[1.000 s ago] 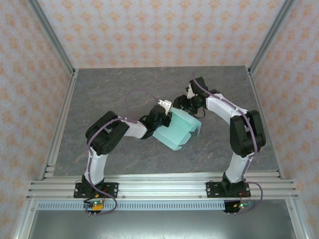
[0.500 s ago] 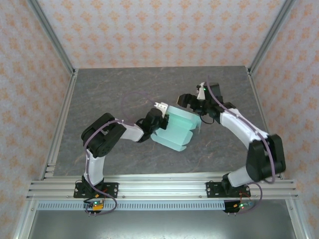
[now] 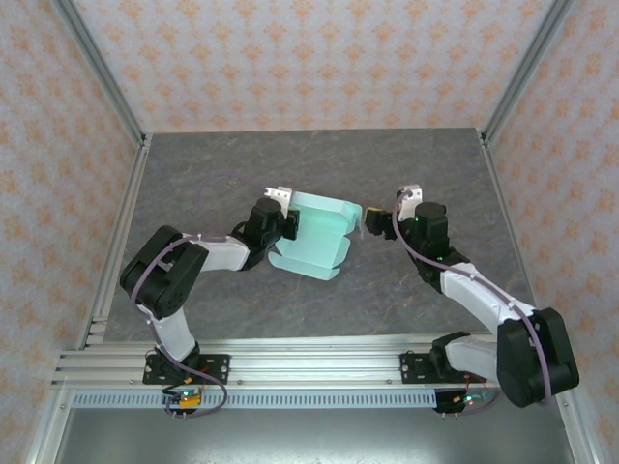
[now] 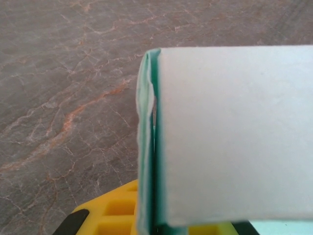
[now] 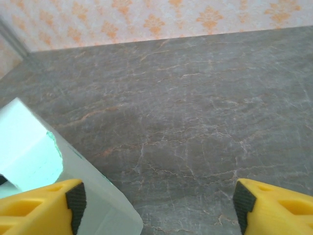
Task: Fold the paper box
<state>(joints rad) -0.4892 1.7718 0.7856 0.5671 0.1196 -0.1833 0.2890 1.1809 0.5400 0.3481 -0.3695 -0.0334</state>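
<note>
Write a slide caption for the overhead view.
Left jaws clamp the half-folded mint paper box over a grey table; right jaws stand open beside it.

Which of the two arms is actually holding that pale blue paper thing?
The left gripper: it is shut on one edge of the paper box. The right gripper stands open at the opposite end, gripping nothing.

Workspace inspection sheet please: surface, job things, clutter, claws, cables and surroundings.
Surface: grey marbled table.
Job's things: pale mint paper box, partly folded, mid-table.
Clutter: nothing seen.
Claws: left claw shut on the box's left edge; right claw open beside its right edge.
Cables: purple cables run along both arms.
Surroundings: orange-patterned walls; aluminium rail at the near edge.
</note>
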